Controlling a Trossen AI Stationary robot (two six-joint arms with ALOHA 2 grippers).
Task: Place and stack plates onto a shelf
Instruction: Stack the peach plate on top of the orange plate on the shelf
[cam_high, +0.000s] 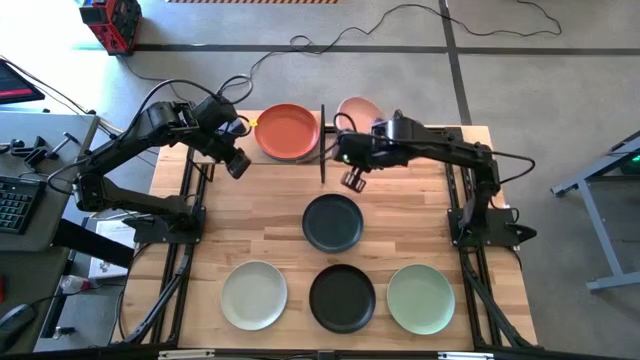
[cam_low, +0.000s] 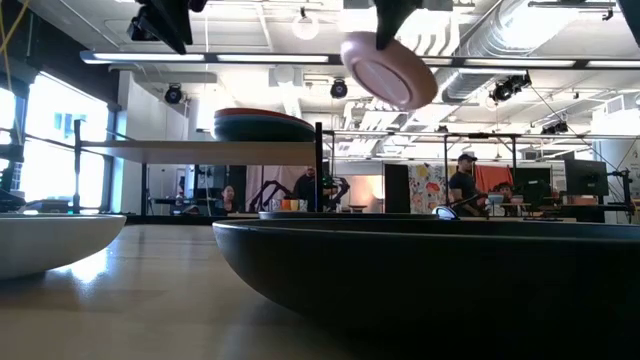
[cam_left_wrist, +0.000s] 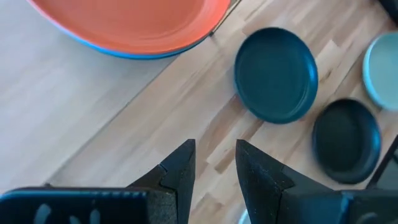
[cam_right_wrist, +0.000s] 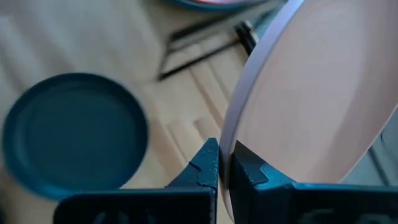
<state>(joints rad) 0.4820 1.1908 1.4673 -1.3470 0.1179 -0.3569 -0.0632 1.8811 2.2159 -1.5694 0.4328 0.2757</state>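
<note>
High view: right end effector (cam_high: 352, 150) pinches pink plate (cam_high: 358, 110) by its rim, airborne beside shelf (cam_high: 322, 140). Stack with orange-red plate (cam_high: 288, 130) done. 4 remain on table (cam_high: 400, 200). Left end effector (cam_high: 237, 163) parted, empty.

The slatted wooden table (cam_high: 270, 215) carries four plates: charcoal (cam_high: 332, 222) at centre, then cream-green (cam_high: 254, 294), black (cam_high: 342, 298) and sage green (cam_high: 421, 297) along the near edge. On the shelf (cam_low: 200, 150), the orange-red plate (cam_high: 287, 131) tops a stack.
</note>
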